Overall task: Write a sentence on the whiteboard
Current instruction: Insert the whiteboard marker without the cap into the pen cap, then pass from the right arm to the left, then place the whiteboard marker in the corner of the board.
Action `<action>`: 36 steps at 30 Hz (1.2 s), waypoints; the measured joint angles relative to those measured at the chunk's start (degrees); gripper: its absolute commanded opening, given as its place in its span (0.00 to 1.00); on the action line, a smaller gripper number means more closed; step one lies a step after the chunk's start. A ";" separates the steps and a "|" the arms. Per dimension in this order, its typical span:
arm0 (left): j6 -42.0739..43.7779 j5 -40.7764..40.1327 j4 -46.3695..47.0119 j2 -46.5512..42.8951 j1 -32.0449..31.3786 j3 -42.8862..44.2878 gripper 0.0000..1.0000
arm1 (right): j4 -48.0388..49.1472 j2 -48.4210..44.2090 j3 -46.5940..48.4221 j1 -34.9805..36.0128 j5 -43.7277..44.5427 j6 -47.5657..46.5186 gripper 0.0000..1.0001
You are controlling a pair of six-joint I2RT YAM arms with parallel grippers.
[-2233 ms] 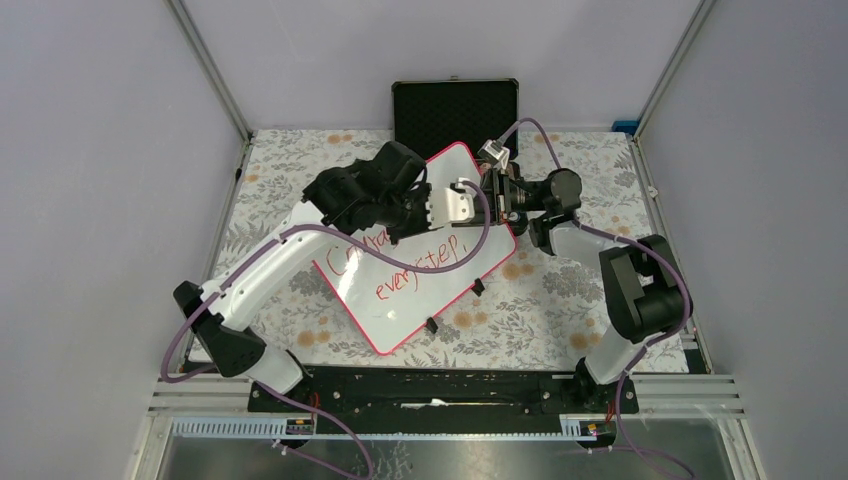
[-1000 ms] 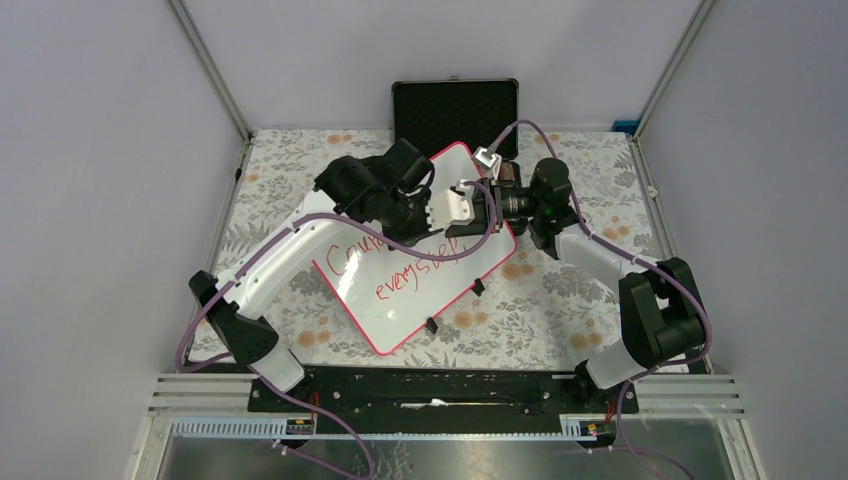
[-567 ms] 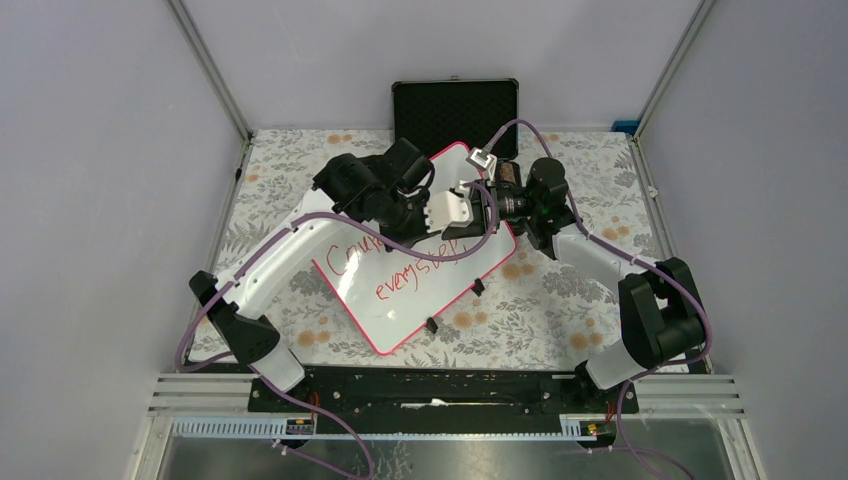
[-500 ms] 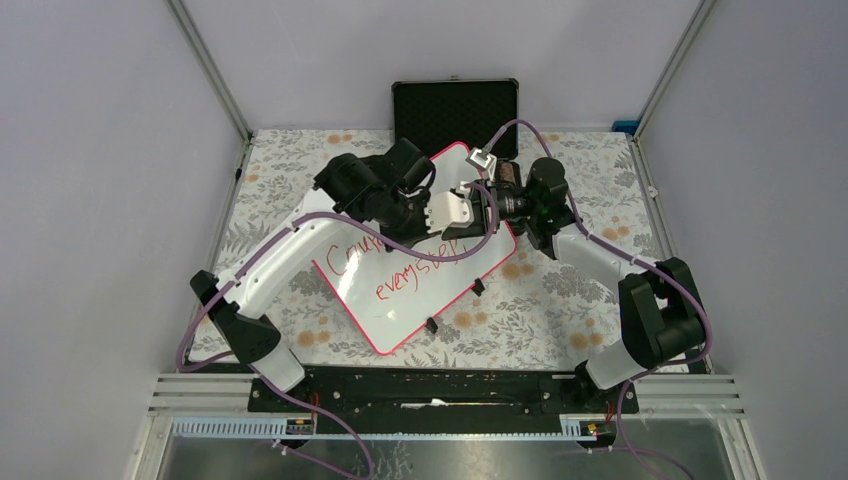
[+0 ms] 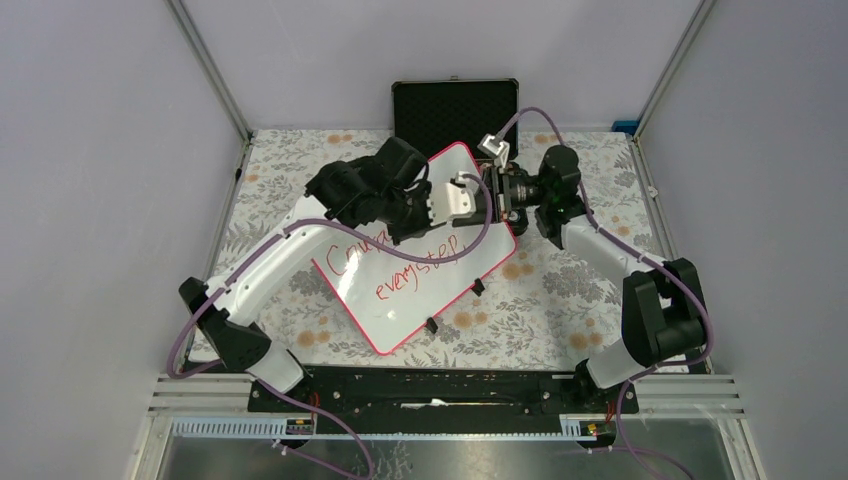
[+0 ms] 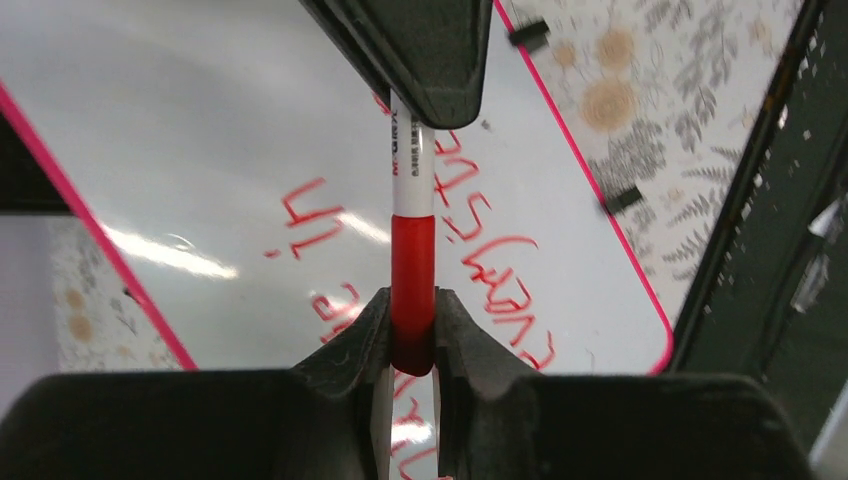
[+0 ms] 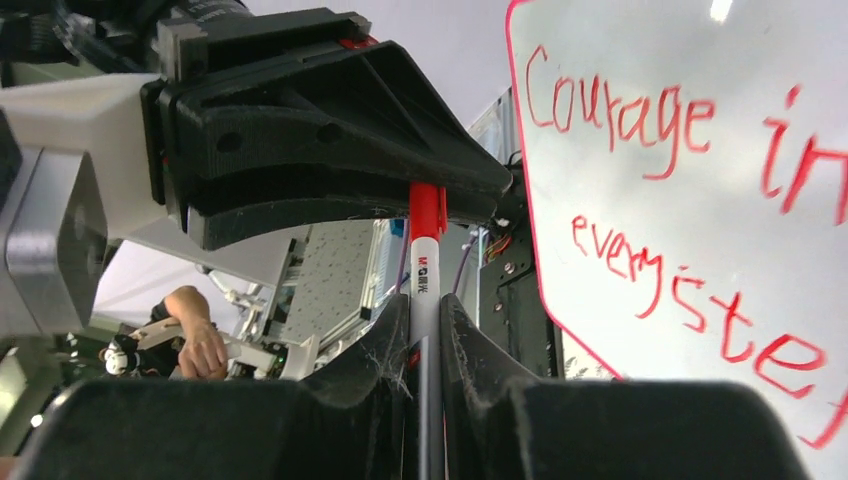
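Whiteboard (image 5: 405, 315) lies askew on the flowered table (image 5: 560, 300), one corner toward the arm bases and two black clips (image 5: 432, 325) on its near-right edge. Across its middle runs the sentence (image 5: 400, 275), red, in two lines, apparently finished. Above the whiteboard's far corner the left end effector (image 6: 412, 322) is clamped on what looks like the red cap (image 6: 412, 260) of a marker (image 6: 408, 175). The right end effector (image 7: 425, 325) faces it, closed tight on the white barrel, probably so the cap can be pressed home. Wrists and cables hide the whiteboard's far part. Beyond the whiteboard sits a black case (image 5: 455, 110), out of the way.
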 measured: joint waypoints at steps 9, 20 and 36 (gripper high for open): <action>1.70 5.33 11.02 -3.30 2.16 -3.41 0.00 | -0.61 0.02 8.81 -6.80 -0.92 1.53 0.60; -0.70 10.43 11.21 -4.24 8.52 -5.97 0.00 | -1.03 0.07 15.96 -15.61 -1.33 3.37 1.00; -20.79 14.95 16.81 -2.29 54.71 -0.85 0.00 | -35.91 0.94 18.16 -23.85 2.25 -22.08 1.00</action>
